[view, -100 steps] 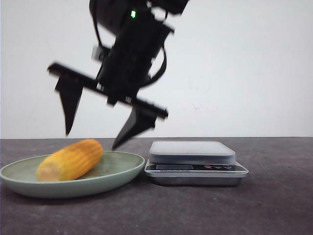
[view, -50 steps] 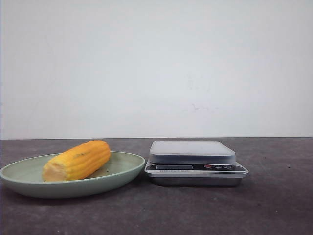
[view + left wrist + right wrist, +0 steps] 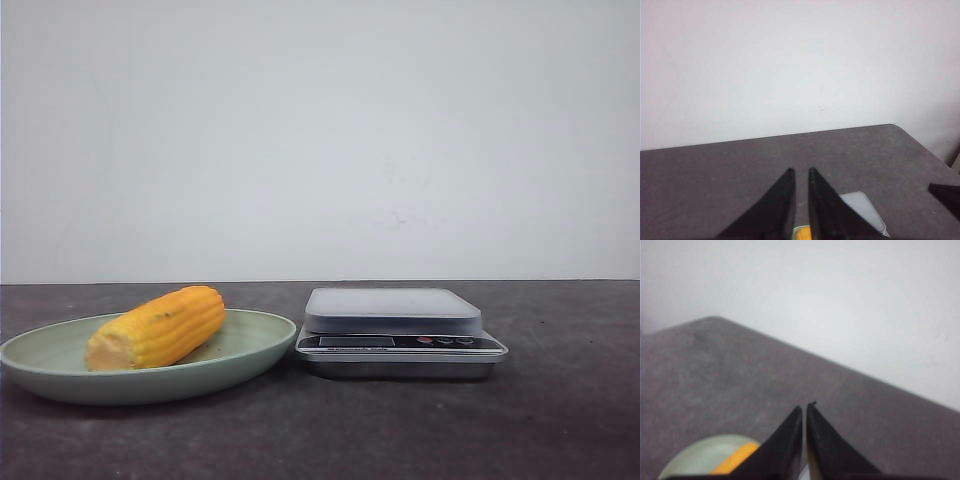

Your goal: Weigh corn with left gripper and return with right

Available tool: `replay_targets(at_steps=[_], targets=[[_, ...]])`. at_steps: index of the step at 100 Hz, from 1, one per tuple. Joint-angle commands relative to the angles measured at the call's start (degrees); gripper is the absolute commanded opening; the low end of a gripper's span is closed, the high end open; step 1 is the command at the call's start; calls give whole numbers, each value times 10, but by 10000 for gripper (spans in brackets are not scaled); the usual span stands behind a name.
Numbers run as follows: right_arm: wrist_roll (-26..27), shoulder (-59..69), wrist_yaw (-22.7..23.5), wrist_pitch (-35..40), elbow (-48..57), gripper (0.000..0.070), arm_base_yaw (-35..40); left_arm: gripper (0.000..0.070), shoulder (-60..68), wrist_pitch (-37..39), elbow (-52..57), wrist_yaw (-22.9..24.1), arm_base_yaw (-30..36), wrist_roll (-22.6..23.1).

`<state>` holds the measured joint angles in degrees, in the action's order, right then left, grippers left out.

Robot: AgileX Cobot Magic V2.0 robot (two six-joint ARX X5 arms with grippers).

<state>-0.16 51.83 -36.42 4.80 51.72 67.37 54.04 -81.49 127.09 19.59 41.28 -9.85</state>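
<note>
Corn (image 3: 157,327) lying on green plate (image 3: 245,355) lower left, plate rim just beside kitchen scale (image 3: 398,330) at centre, bare table (image 3: 560,420) lower right, left hand (image 3: 800,175) and right hand (image 3: 805,410) fingers together, empty

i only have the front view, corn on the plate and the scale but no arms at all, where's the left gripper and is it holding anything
observer: The left gripper is up off the table, its fingers drawn together with only a thin slit between them, and it holds nothing.
operator: and the right one
observer: The right gripper is also raised. Its fingertips almost touch and it is empty.
operator: what can the right wrist cam see past its fingers
observer: It sees the green plate with the corn lying on it, so that arm is looking toward the plate.
</note>
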Motion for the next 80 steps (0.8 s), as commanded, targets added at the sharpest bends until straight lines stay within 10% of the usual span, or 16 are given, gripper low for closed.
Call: replay_targets(at_steps=[1, 80], targets=[[-23, -8, -1, -7, 12, 8, 7, 0, 4, -25, 12, 1, 4, -1], [-27, -26, 2, -17, 12, 7, 9, 0, 5, -25, 12, 1, 4, -3]])
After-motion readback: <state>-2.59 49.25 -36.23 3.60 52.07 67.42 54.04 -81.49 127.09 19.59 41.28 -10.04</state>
